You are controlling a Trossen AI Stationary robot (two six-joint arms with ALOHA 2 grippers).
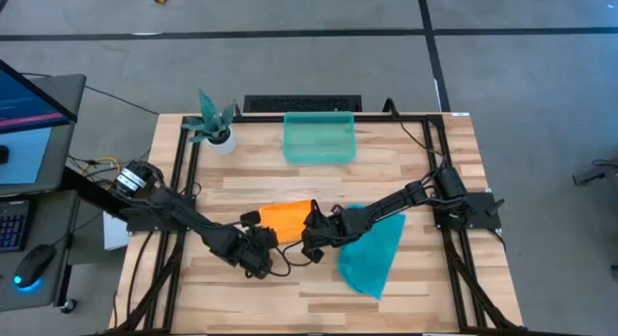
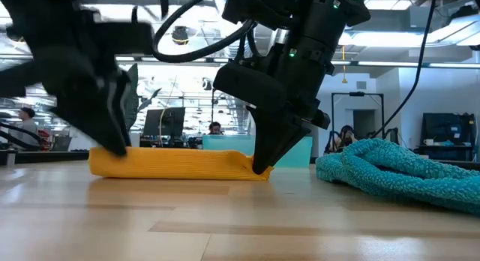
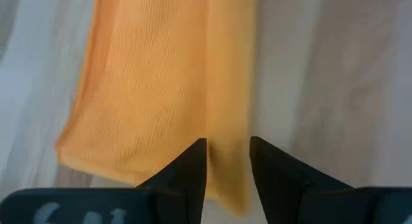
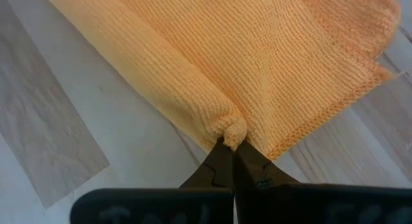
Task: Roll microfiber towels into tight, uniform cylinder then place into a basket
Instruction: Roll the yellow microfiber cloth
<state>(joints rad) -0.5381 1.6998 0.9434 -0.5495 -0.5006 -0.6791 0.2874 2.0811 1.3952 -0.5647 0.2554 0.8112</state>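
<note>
Progress: early, nothing yet binned. Nearest the front edge of the table [image 1: 319, 302], the teal-blue towel [image 1: 372, 251] is recorded as a flat, rumpled sheet, unrolled and untouched, right of centre. Just behind and to its left, the orange-yellow towel [image 1: 286, 216] is listed mid-table as a low, partly rolled band lying on the wood. Its right end is pinched by the right gripper [image 4: 230, 145], fingers closed on a small fold of the rolled edge. Its left end is straddled by the left gripper [image 3: 228, 161], fingers slightly apart with the towel's edge between them; a firm hold cannot be confirmed. Farthest back, the basket [image 1: 320, 138] is catalogued as holding no towel, beside a small potted plant [image 1: 214, 124]. Outstanding, by judgement: completion of the orange roll, its transfer, then the entire teal towel.
</note>
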